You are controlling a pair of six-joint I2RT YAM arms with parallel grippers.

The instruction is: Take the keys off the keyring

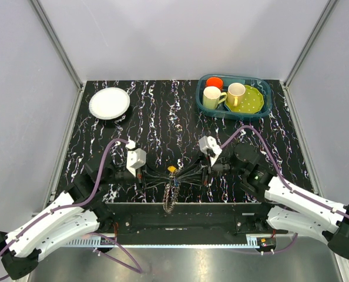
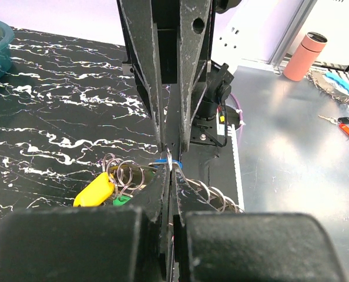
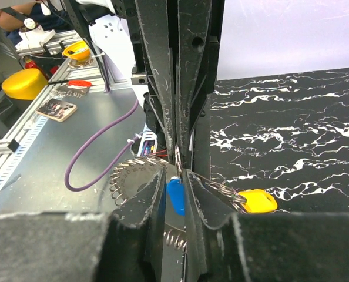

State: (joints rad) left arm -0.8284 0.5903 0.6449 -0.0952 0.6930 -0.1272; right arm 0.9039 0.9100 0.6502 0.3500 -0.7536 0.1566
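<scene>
Clamping the keyring [image 1: 186, 175] at lower centre of the top view with the left gripper [image 1: 146, 174], squeezing nearly shut on the thin wire. Clamping likewise from the opposite side with the right gripper [image 1: 205, 174]. Dangling the coiled wire just below. Hiding part of the wire behind black fingers [image 2: 142, 88] in both wrist views, leaving a yellow tag [image 2: 95, 189] and a blue key head [image 3: 175, 195] showing.

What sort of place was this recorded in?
Probably a robotics lab test cell: pale panel walls on aluminium posts enclose the black marbled table, and a cluttered metal workbench lies beyond.
</scene>
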